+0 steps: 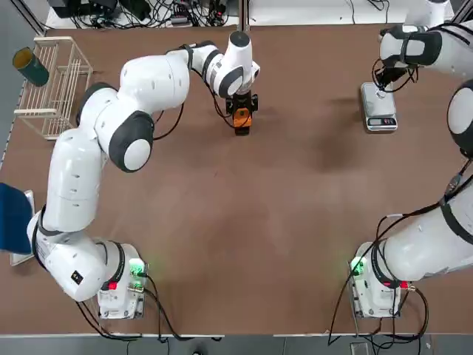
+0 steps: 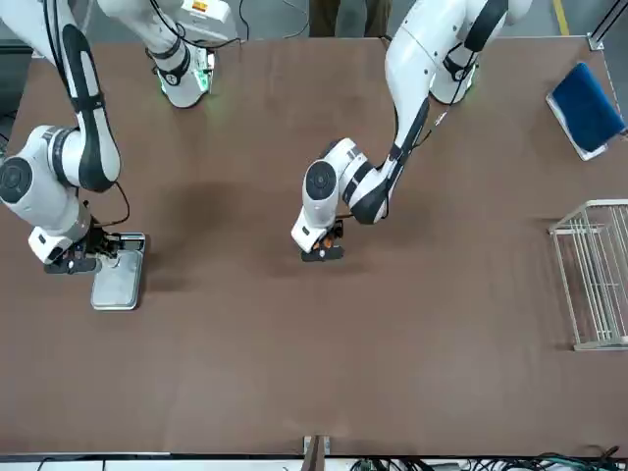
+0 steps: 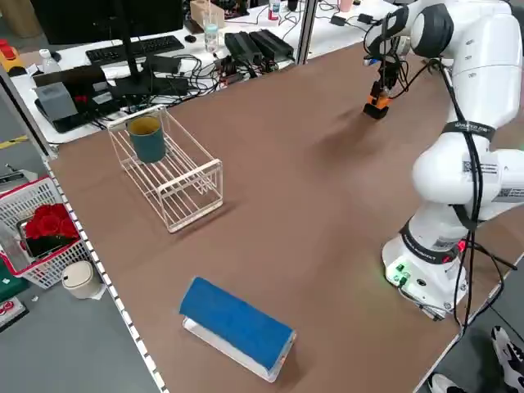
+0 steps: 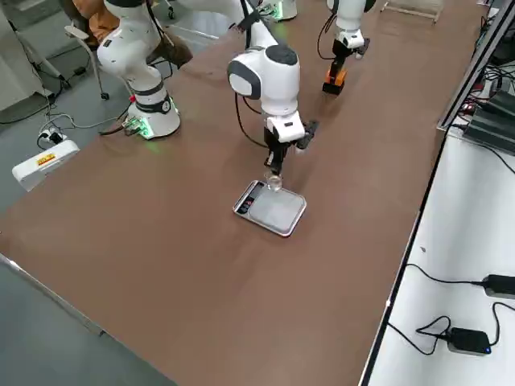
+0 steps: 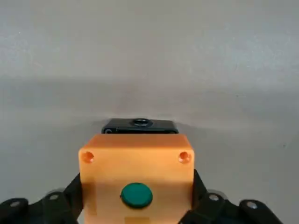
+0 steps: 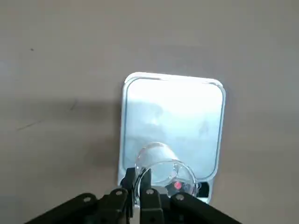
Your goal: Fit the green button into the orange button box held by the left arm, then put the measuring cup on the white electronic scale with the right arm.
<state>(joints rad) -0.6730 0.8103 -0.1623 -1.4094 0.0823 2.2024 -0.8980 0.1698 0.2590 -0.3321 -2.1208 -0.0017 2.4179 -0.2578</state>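
Showing one measuring cup (image 6: 163, 170), one white electronic scale (image 6: 174, 112).

Brown counter (image 1: 281, 222) carried a white wire rack (image 1: 55, 85) at one edge, with a teal cup (image 1: 31, 66) resting inside it. A blue-topped pad (image 3: 237, 327) lay near the same edge, well apart from the rack. Beside the counter, a desk held a keyboard (image 3: 135, 49) and cables; a basket of red flowers (image 3: 45, 229) stood on the floor.
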